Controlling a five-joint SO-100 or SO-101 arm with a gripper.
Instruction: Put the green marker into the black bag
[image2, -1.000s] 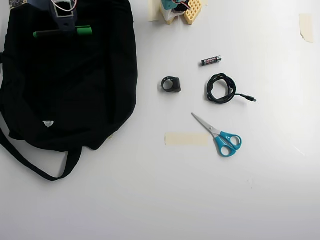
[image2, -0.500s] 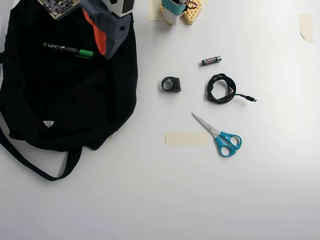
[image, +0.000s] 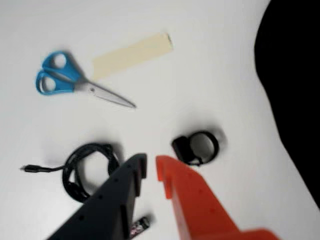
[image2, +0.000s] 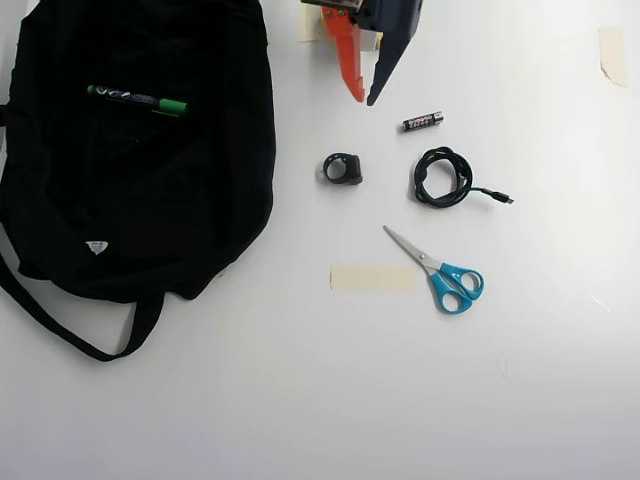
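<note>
The green marker (image2: 137, 100) lies flat on top of the black bag (image2: 140, 190) near the bag's upper left in the overhead view. The bag fills the left of that view, and its edge shows at the right of the wrist view (image: 295, 75). My gripper (image2: 365, 100) hangs at the top middle of the overhead view, to the right of the bag, with one orange finger (image2: 347, 60) and one dark finger. It is empty, with the jaws slightly apart. In the wrist view the gripper (image: 151, 167) points over the white table, and the marker is out of view there.
On the white table lie a small black battery (image2: 423, 121), a black ring clip (image2: 343, 168), a coiled black cable (image2: 443, 177), blue-handled scissors (image2: 440, 273) and a strip of beige tape (image2: 372, 278). The same things show in the wrist view.
</note>
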